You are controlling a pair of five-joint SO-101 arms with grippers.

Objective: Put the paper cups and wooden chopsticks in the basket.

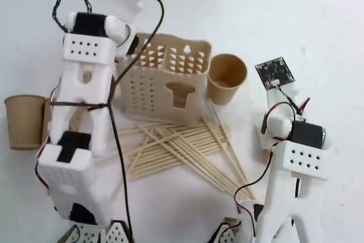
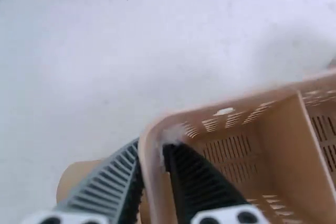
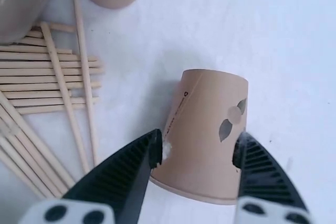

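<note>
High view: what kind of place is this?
Probably a robot lab or workshop, not a kitchen. Two robot arms stand at a plain white table, bare wires and a circuit board show, and cups, chopsticks and a basket are laid out like a test.

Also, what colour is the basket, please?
The basket is pale beige; the high view shows it best.

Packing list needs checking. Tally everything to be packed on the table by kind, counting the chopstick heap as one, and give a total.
Beige perforated plastic basket: 1
Brown paper cups: 4, one upright by the basket, two lying together at the left, one lying between the right pincer's fingers
Heap of loose wooden chopsticks: 1, sticks too overlapped to count
Total: 6
</note>
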